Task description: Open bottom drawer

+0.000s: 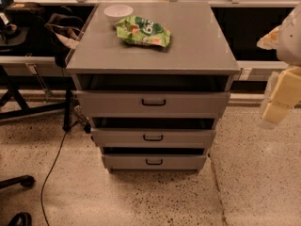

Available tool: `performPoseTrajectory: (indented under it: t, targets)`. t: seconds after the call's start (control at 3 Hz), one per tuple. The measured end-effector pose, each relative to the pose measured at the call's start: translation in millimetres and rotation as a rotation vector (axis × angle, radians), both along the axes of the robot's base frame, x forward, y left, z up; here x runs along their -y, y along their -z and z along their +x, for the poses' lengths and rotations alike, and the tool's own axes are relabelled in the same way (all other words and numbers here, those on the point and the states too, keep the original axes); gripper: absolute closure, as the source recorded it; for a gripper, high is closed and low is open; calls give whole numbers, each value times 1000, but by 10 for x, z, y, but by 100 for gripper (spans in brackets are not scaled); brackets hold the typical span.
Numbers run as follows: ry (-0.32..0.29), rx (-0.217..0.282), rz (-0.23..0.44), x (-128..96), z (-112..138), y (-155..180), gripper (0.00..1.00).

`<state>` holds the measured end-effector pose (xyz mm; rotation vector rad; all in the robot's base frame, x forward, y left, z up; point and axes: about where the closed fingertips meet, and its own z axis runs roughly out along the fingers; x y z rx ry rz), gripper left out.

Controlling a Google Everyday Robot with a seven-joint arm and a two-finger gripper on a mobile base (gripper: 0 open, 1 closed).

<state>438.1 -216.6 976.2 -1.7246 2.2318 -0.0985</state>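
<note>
The bottom drawer [154, 162] is the lowest and shortest grey front of the three-drawer cabinet [155, 55], with a small black loop handle [154, 162] at its middle. A dark gap shows above its front. My gripper [278, 103] hangs at the right edge of the view, pale yellow, well to the right of the cabinet and above the level of the bottom drawer, touching nothing.
The middle drawer [153, 137] and the top drawer [154, 102] sit above it. A green snack bag [143, 31] and a white bowl [118, 11] lie on the cabinet top. A cable [52, 166] and chair wheels [19, 182] are on the floor at left.
</note>
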Motion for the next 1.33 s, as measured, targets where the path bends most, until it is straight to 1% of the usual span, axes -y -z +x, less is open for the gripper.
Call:
performPoseTrajectory:
  t: [0.33, 0.67, 1.0, 1.33]
  targets:
    - [0, 0, 0, 0, 0, 0, 0]
    - [22, 25, 132, -12, -27, 199, 0]
    - [66, 53, 275, -25, -22, 448, 0]
    - [155, 94, 334, -130, 142, 910, 0]
